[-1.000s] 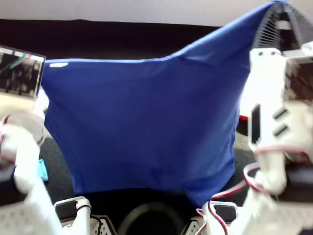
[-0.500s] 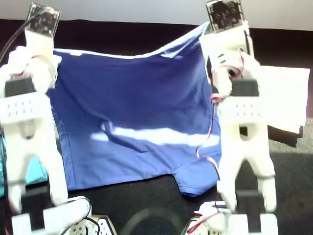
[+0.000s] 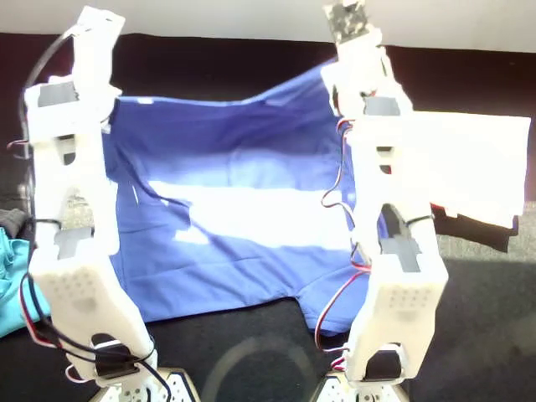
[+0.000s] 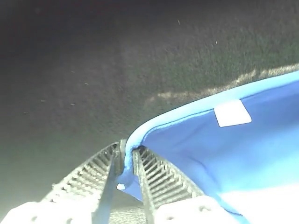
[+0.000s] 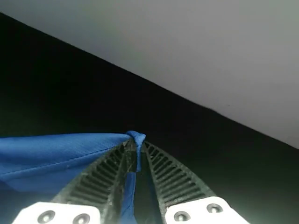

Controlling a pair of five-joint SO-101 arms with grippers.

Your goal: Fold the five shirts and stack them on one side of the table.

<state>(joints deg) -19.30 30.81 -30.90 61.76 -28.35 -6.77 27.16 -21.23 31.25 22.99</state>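
Looking down, high view: blue shirt (image 3: 243, 226) lies spread on the dark table (image 3: 209, 59), its far corners held by the two arms. I'd judge this the laying-flat step; next comes letting go and folding. White sheet (image 3: 469, 167) lies just beside it on the right and teal cloth (image 3: 12, 268) on the left, so sideways room is tight.
Left wrist view: left gripper (image 4: 127, 161) is clamped on the shirt's corner hem.
Right wrist view: right gripper (image 5: 138, 154) pinches the other corner, near the table's far edge.
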